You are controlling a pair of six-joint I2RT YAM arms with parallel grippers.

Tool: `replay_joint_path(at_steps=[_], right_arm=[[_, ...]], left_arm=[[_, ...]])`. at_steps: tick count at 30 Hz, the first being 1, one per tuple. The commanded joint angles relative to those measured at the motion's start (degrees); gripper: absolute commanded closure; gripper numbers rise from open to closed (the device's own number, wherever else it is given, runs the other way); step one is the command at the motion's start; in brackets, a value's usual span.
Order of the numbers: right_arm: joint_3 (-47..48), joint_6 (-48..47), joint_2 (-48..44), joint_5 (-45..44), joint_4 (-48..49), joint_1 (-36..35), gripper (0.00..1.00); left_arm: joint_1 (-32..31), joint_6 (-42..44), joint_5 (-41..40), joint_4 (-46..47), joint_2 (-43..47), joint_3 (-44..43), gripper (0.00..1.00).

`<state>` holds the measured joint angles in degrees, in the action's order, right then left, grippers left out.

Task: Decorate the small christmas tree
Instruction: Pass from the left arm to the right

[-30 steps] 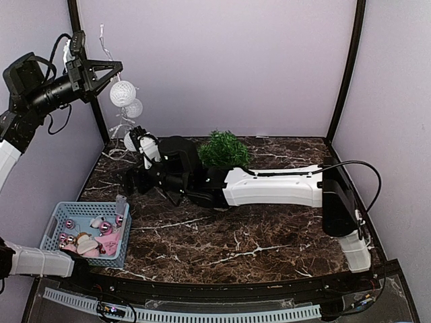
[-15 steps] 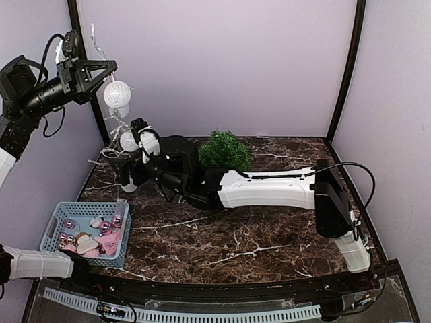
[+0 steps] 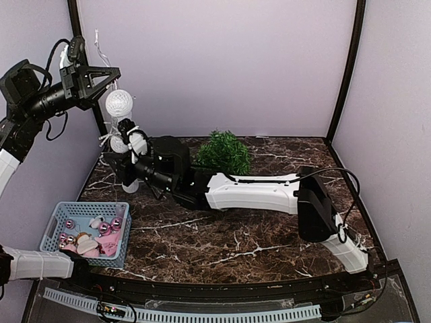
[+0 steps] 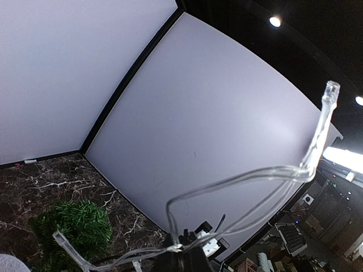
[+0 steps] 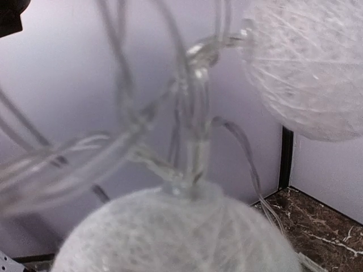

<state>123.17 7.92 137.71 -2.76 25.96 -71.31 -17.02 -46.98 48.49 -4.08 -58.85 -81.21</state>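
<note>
Holds the string of lights up high over the far left corner of the bench, with the left jaws shut tight on the clear wire. Lets the fluffy white balls hang down from there, the top ball just by the end of the left arm.

Reaches a little farther left with the right arm than a second ago, all the way to that same corner. Brings the right jaws right up to the lower ball, now big and blurry at the bottom of the right wrist view. Cannot tell open from shut for the right jaws, or gripping from not gripping: too close and too fuzzy to see.

Finds the small christmas tree at the back edge of the bench, near the middle, just behind the right arm, with nothing on it yet. Leaves the basket of pink baubles alone at the front left corner.

Looks like getting ready to take the low end of the string, then carry it over to the tree and wind it round. Needs a good grip first. Could snag the loose wire or tug against the left jaws, so better to go slowly.
</note>
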Motion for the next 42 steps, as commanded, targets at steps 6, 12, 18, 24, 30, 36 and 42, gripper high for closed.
replay_joint_path(at_steps=[6, 12, 18, 24, 30, 36, 42], right_arm=[[-8.3, 1.0, -13.3, 3.7, 5.2, -0.5, 1.00], [-16.7, 2.8, -24.0, 6.0, 8.6, -0.8, 1.00], [-23.7, 3.4, -33.3, 9.9, 9.8, -2.2, 1.00], [-30.5, -0.5, -42.4, 9.6, 4.0, -5.7, 1.00], [-41.1, -1.0, -52.7, 1.8, -0.5, -8.0, 1.00], [-46.5, -0.2, -60.4, -3.1, -6.7, -10.6, 1.00], [-51.2, 1.5, -66.8, -9.6, -9.4, -13.4, 1.00]], left_arm=[[-0.2, 7.0, -3.4, -4.1, 3.8, 0.5, 1.00], [-0.2, 13.9, -4.5, -7.0, 5.0, 3.5, 1.00], [-0.2, 13.8, -6.6, -7.2, 6.6, 5.7, 0.92], [-0.1, 12.6, -5.5, -7.5, 7.8, 9.6, 0.89], [-0.1, 14.5, -4.7, -9.9, 10.2, 17.2, 0.57], [-0.2, 17.4, -3.9, -13.3, 14.8, 25.0, 0.20], [-0.1, 22.9, -8.5, -22.9, 16.6, 26.1, 0.14]])
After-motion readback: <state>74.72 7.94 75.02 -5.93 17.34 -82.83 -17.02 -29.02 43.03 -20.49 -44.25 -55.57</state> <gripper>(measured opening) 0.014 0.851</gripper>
